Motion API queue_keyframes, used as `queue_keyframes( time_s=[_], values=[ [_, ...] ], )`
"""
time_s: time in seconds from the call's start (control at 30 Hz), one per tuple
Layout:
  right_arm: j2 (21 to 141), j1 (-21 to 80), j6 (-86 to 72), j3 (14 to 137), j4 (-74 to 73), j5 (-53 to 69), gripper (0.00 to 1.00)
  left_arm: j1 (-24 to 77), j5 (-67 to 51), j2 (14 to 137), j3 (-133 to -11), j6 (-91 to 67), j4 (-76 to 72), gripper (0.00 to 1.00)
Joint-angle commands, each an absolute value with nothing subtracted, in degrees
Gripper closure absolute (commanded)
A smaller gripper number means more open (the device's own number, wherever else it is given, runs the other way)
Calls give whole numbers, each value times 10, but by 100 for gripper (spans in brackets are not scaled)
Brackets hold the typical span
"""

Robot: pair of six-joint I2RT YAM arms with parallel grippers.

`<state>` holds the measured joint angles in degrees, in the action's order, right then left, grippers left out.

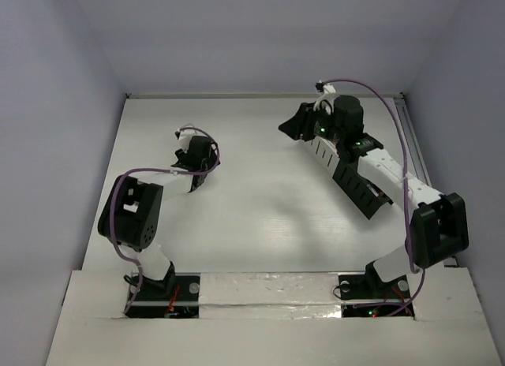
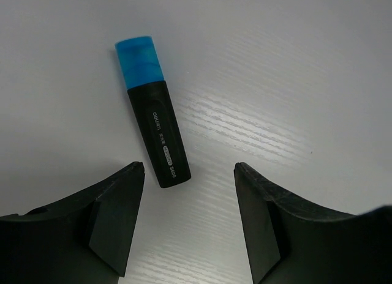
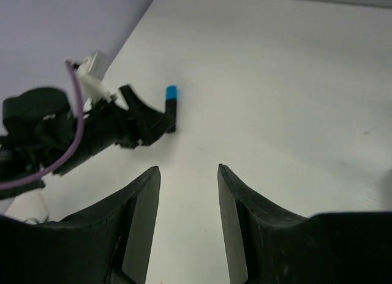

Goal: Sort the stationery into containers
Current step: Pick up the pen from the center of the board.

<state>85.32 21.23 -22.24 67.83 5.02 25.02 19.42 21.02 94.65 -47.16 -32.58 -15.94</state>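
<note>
Two arms were out over the white table [image 1: 260, 224], one on each side.

Left side: the left gripper [image 2: 188, 168] was low over the left-centre of the table and pointed down at it. Its jaws stood partly apart with nothing between them. In the left wrist view a marker [image 2: 156, 137], black with a translucent blue cap [image 2: 139, 60], lay flat on the table just ahead of the fingertips. The cap pointed away from the gripper and the black butt end lay just inside the mouth of the jaws, closer to the finger [image 2: 116, 216] on the left of that view. Neither finger touched the marker. From the top view it could not be made out, as the gripper hid it.

Right side: the right arm reached to the far right of the table. The right gripper [image 3: 188, 169] was raised above the table, jaws apart and empty, with bare table between the tips. Its wrist view looked across to the left gripper and the blue cap beside it. The containers [image 1: 363, 194], a diagonal row of slatted boxes, sat under the right forearm, partly hidden by it and well apart from the marker.
</note>
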Motion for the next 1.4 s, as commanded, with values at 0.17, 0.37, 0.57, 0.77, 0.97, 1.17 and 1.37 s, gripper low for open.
queue_keyframes(
  time_s=[0.17, 0.37, 0.57, 0.77, 0.97, 1.17, 1.37],
  values=[
    [904, 273, -199, 733, 34, 311, 50, 190, 241, 996, -515, -309, -125, 44],
    [904, 286, -203, 733, 39, 311, 50, 185, 243, 1034, -555, -298, -107, 60],
    [903, 286, -207, 729, 41, 290, 49, 185, 231, 1021, -534, -293, -115, 97],
    [934, 286, -241, 740, 39, 282, 18, 208, 183, 936, -452, -280, -193, 100],
    [952, 286, -280, 736, 57, 278, 11, 294, 141, 812, -345, -272, -296, 100],
    [972, 291, -314, 730, 76, 285, 8, 355, 94, 716, -255, -289, -419, 100],
    [992, 302, -330, 730, 83, 287, 7, 384, 78, 691, -250, -279, -437, 100]
  ],
)
